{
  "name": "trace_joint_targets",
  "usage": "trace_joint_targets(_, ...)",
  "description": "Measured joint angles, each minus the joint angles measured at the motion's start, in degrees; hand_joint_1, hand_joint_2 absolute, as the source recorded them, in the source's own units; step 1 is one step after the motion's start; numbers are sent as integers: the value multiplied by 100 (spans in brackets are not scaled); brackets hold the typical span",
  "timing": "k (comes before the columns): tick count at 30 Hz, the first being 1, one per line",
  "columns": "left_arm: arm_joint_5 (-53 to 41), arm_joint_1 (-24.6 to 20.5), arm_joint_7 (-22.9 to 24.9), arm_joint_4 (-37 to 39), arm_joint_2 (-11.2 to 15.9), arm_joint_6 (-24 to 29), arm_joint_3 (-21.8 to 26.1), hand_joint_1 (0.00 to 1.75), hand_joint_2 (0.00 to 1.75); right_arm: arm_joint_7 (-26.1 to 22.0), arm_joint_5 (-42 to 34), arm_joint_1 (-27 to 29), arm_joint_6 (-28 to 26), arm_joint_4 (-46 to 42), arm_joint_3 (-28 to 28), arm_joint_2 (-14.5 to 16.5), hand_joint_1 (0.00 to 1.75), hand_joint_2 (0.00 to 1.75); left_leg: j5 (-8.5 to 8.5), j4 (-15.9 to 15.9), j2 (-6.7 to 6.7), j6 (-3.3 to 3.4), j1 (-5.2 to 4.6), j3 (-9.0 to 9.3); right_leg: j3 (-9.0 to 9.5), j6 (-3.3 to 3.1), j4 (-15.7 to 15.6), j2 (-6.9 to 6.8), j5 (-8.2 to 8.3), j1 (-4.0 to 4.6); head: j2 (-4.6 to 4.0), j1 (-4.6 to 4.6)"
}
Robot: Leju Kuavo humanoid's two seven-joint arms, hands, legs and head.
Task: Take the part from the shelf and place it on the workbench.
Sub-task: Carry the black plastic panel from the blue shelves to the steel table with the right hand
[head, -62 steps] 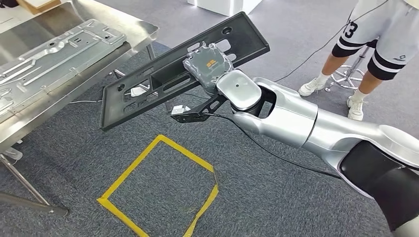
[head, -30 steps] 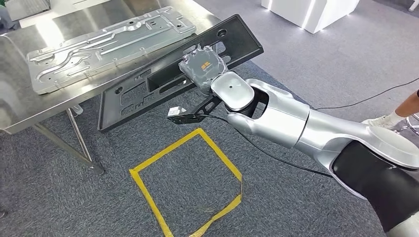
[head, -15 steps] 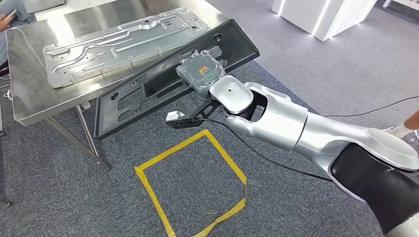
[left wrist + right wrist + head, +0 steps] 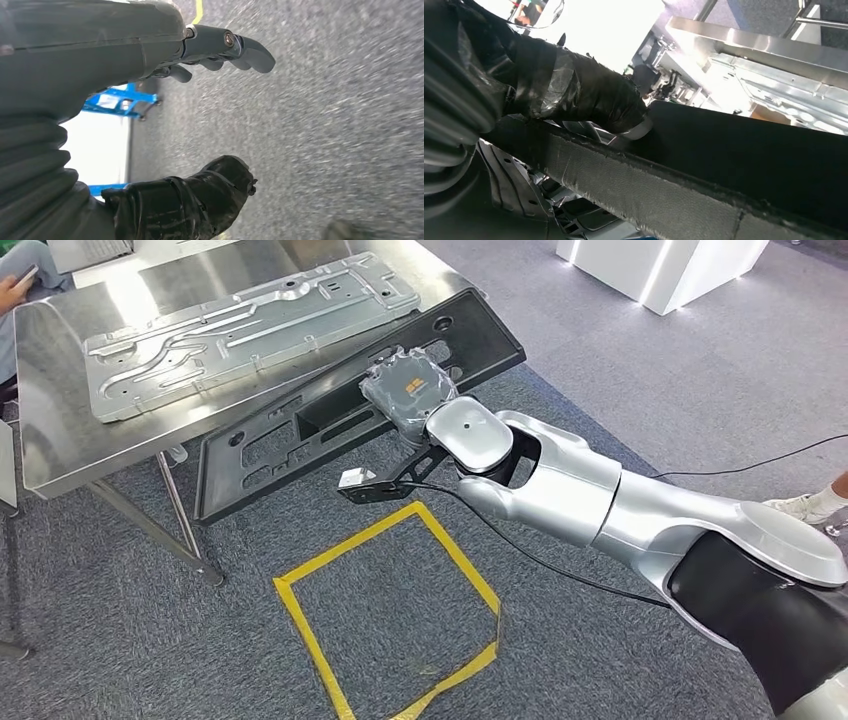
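My right hand (image 4: 410, 390) grips a long black plastic panel (image 4: 290, 435) near its middle and holds it in the air, tilted. The panel's upper end hangs over the near edge of the steel workbench (image 4: 60, 455); its lower end is beside a table leg. In the right wrist view my taped thumb (image 4: 589, 97) presses on the black panel (image 4: 749, 160), with the workbench (image 4: 744, 42) beyond it. My left hand (image 4: 150, 45) hangs over grey carpet with fingers apart and nothing in it.
A silver stamped metal sheet (image 4: 230, 325) lies on the workbench. A yellow tape square (image 4: 390, 610) marks the carpet below my arm. A white block (image 4: 660, 265) stands far right. A person's shoe (image 4: 805, 505) is at the right edge, another person (image 4: 25, 265) sits at the far left.
The whole view has turned toward the workbench, which now fills more of the upper left. My right hand still holds the black panel the same way.
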Motion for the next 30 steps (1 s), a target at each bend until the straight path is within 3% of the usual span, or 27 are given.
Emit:
trace_joint_targets(2,-10,-10,4,0,6,12,1,0,175,0,1,-10,-4,8,-1,-1,175,175,188,-608,17,78,-42,310,7,29,-10,-7,-9,17,0,2)
trace_joint_targets(4,-26,-24,14,0,16,34,1,0,175,-2,2,-17,-11,22,-1,4,175,175,175,-757,16,129,-85,395,9,83,-39,-20,-3,16,0,2)
trace_joint_targets(7,-37,-17,35,0,24,79,1,0,175,-10,-18,-14,-41,38,-2,19,175,175,229,-924,7,186,-53,524,25,181,0,-14,-54,19,0,10)
trace_joint_targets(9,-38,-9,42,0,23,107,2,0,175,-19,-53,-15,-79,49,-3,19,175,175,252,-1010,13,219,-24,602,-214,212,493,5,-289,16,0,19)
trace_joint_targets(11,-38,-17,43,0,23,132,2,0,175,-34,-77,21,-101,62,-3,20,175,175,231,-1004,11,252,-25,615,-624,231,1205,13,-538,14,0,18)
trace_joint_targets(12,-37,-21,42,0,23,141,2,0,175,-45,-81,58,-103,69,-3,20,175,175,212,-988,5,258,-22,617,-752,244,1385,12,-538,7,0,18)
trace_joint_targets(13,-37,-22,42,0,23,146,2,0,175,-55,-82,92,-103,75,-2,20,175,175,186,-963,-5,253,-16,620,-780,258,1358,12,-439,-5,0,20)
trace_joint_targets(15,-37,-20,40,0,23,149,2,0,175,-66,-83,119,-104,84,-2,20,175,175,108,-870,-36,214,0,620,-545,283,754,11,-60,-45,0,21)
trace_joint_targets(17,-36,-20,38,0,26,163,2,0,175,-66,-83,109,-109,90,-2,25,175,175,11,-756,-63,149,-12,587,-272,272,198,27,122,-57,0,20)
trace_joint_targets(22,-29,-12,19,1,21,243,3,0,175,-66,-83,120,-114,112,-4,43,175,175,-120,-641,-66,22,-8,553,-151,97,47,37,74,-55,0,-14)
trace_joint_targets(24,-28,-15,23,1,19,252,4,0,175,-66,-83,114,-115,115,-4,55,175,175,-333,-204,-27,-39,5,349,-95,45,24,35,55,-69,0,-38)
trace_joint_targets(26,-29,-23,28,0,27,258,6,0,175,-66,-83,128,-115,115,-4,61,175,175,-602,552,-6,-82,12,-79,-48,23,21,33,18,-64,0,-51)
trace_joint_targets(27,-29,-24,32,0,28,259,7,0,175,-67,-83,146,-115,116,-4,61,175,175,-636,817,-3,-88,13,-262,-23,20,21,32,-5,-60,0,-54)
trace_joint_targets(28,-30,-19,34,1,28,260,7,0,175,-67,-83,165,-114,116,-4,61,175,175,-556,889,-2,-80,13,-357,10,20,21,33,-32,-53,0,-54)
trace_joint_targets(29,-30,-12,40,1,27,260,7,0,175,-68,-83,178,-114,117,-4,62,175,175,-352,713,-2,-58,12,-328,51,23,21,35,-61,-44,0,-53)
trace_joint_targets(30,-30,-4,48,1,26,260,7,0,175,-68,-83,181,-115,117,-4,62,175,175,-80,345,-1,-21,6,-199,98,27,19,36,-92,-34,0,-53)
